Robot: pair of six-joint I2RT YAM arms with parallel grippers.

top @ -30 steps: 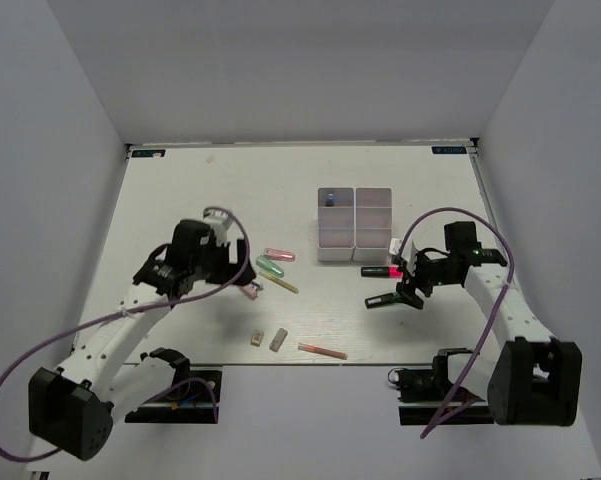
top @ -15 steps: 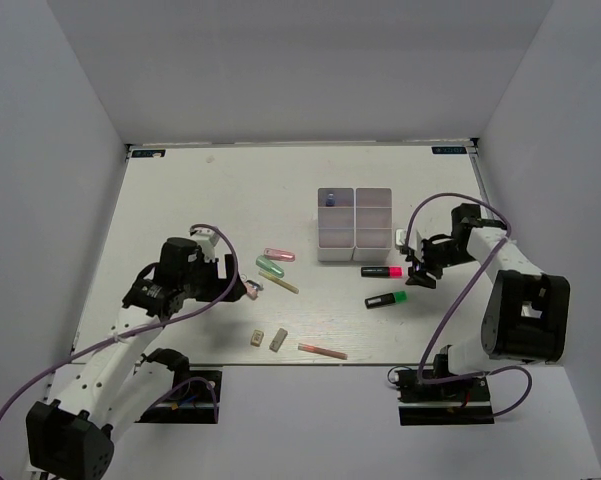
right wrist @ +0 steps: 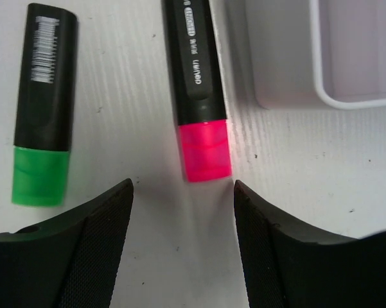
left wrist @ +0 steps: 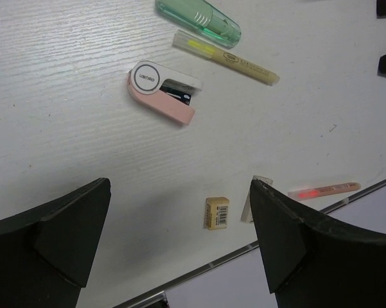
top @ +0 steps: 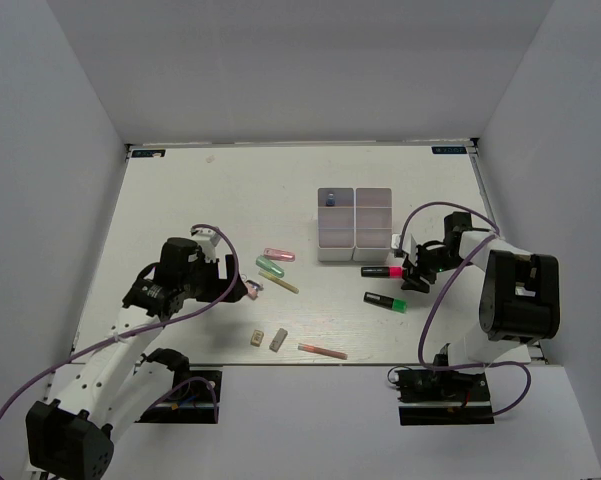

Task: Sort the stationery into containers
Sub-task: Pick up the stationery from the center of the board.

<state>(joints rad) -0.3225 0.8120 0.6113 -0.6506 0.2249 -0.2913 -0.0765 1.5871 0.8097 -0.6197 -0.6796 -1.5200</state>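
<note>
Your white table (top: 180,200) carried the compartment box (top: 336,252) right of centre, red-capped highlighter (top: 380,271) and green-capped highlighter (top: 385,301) just nearer you, pink marker (top: 279,254), green marker (top: 270,267) and yellow pen (top: 280,283) mid-table, beige eraser (top: 257,338), grey eraser (top: 277,340) and pink pen (top: 322,351) by the near edge.

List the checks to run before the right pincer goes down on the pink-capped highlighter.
1. Right pincer open: ok.
2. Pink-capped highlighter has its cap in line with the pincer's gap: ok.
3. Green-capped highlighter lies apart from it: ok.
4. Cap end lies past the corner of the white box: ok.
5. Pincer height above the table: low.
6. Left pincer open and empty: ok.
</note>
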